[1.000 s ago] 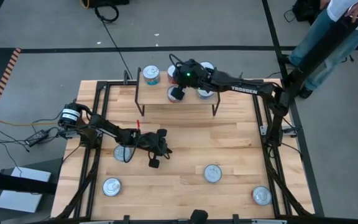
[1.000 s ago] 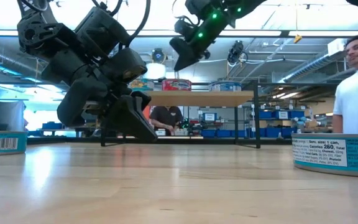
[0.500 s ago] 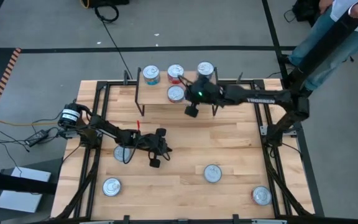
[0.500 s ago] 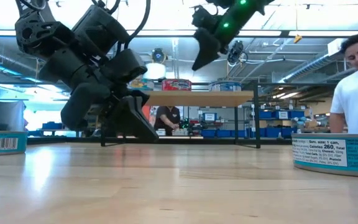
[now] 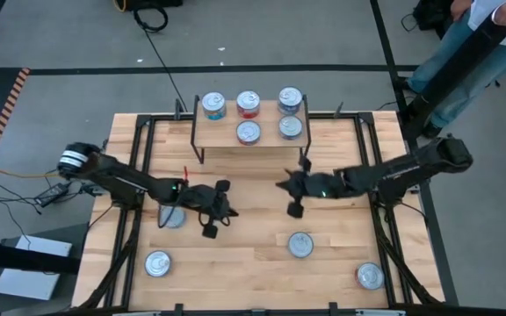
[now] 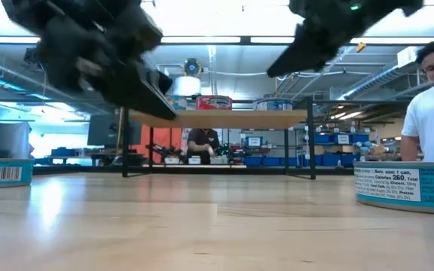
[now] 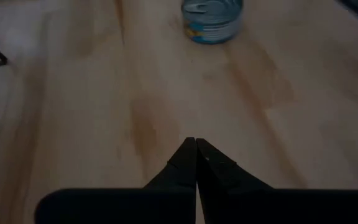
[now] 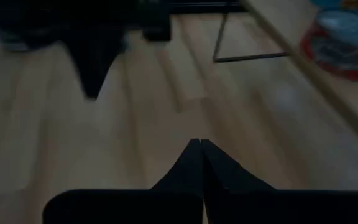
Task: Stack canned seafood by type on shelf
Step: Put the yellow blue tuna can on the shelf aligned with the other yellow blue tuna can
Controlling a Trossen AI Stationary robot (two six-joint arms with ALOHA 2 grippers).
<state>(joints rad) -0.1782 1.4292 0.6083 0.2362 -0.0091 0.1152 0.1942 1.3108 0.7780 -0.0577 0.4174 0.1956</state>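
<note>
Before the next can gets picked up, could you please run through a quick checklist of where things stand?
1. Right gripper empty and shut, above the table's middle: ok.
2. Left gripper empty and shut, above the table: ok.
3. Shelf holds five cans, with free space at its front left: ok.
4. Nearest loose can upright, off to the side of the right gripper: ok.
5. All cans shelved: not ok; four remain on the table.
6. Shelf stacks sorted by type: cannot tell.

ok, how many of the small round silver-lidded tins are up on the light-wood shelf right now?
5: three along the back edge and two in front on the light-wood shelf. Lower tins in a stack could be hidden from above.
</note>
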